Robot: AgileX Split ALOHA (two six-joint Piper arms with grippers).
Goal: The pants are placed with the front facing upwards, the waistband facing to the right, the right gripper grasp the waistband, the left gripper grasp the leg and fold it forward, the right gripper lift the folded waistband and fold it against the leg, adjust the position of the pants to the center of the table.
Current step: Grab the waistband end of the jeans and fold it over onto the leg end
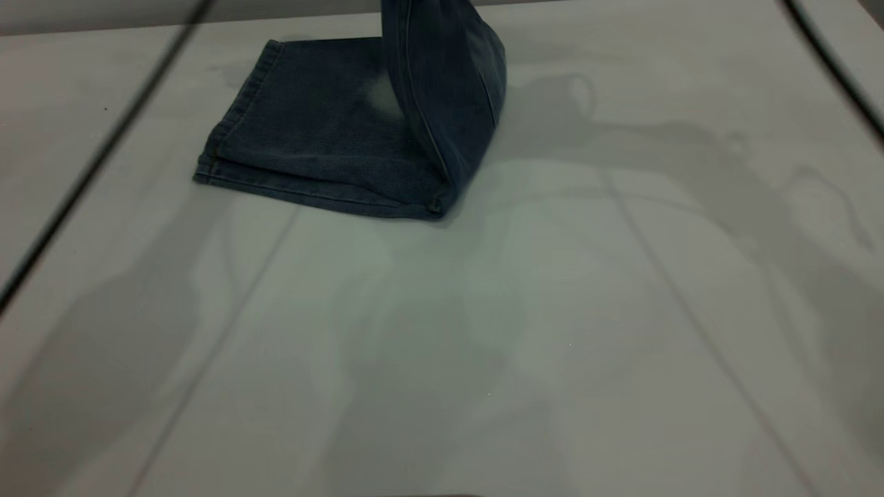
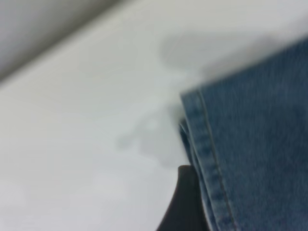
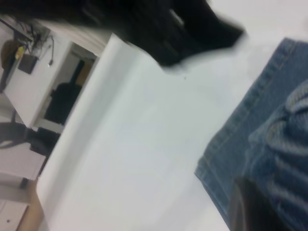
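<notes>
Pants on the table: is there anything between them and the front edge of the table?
No. In the exterior view the pants lie far back, and the table in front of them is bare, crossed only by shadows and thin lines.

Surface: the table (image 1: 566, 331), a wide, plain, pale grey-white top that fills almost the whole exterior frame.
Far edge: runs along the top of the frame, upper left.
Markings: soft grey shadows spread across the middle and right; thin faint lines slant down through the lower half.
Lying on it: the pants (image 1: 324, 138), dark blue denim, in the upper centre-left of the frame.
How they lie: folded legs flat, hems toward the left; the right-hand part rises off the surface and leaves the top of the frame.
</notes>
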